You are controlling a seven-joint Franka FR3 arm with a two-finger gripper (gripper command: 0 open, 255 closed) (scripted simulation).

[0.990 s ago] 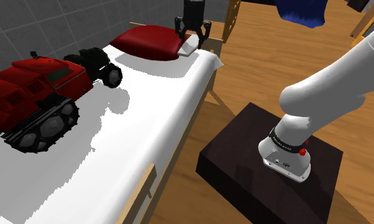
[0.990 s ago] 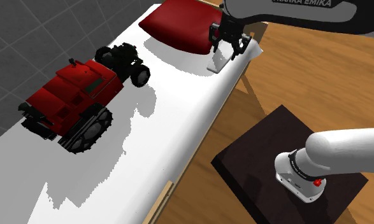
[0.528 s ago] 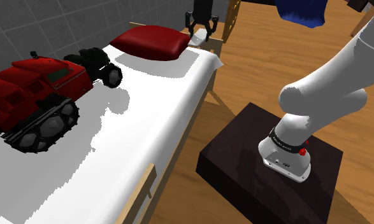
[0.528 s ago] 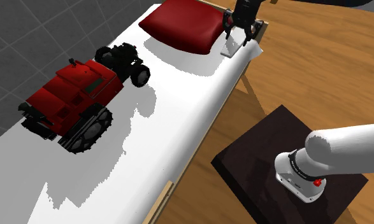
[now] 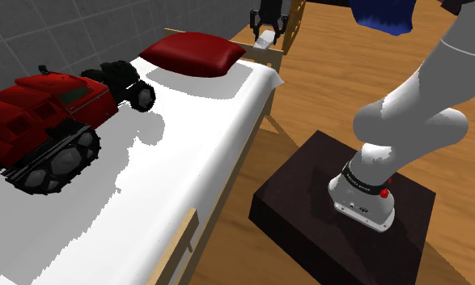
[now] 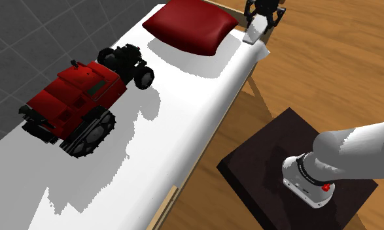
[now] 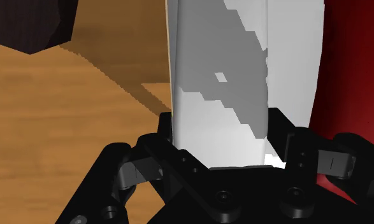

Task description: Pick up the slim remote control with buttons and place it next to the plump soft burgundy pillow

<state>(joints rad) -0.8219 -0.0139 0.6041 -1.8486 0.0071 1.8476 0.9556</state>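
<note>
The remote [image 5: 264,39] is drawn as a plain white slim slab, and no buttons can be made out on it. My black gripper [image 5: 267,24] is shut on it and holds it in the air over the bed's far corner. This is just off the shoulder view's right end of the plump dark red pillow [image 5: 193,54]. In the second exterior view the gripper [image 6: 265,17] carries the remote [image 6: 254,32] just past the pillow [image 6: 190,25]. The wrist view has the remote [image 7: 218,83] clasped between both fingers [image 7: 167,130], with the pillow [image 7: 352,76] beside it.
A big red tracked toy vehicle [image 5: 41,121] with black wheels [image 5: 134,87] stands on the white bed [image 5: 187,154]. The wooden bed frame [image 5: 248,154] borders a wooden floor [image 5: 332,89]. My dark stand [image 5: 308,210] sits close by, and a blue object [image 5: 383,14] hangs beyond.
My gripper has carried the remote up and away along the bed, from beside the pillow's near corner to above the far bed corner. The fingers stayed shut on it.
</note>
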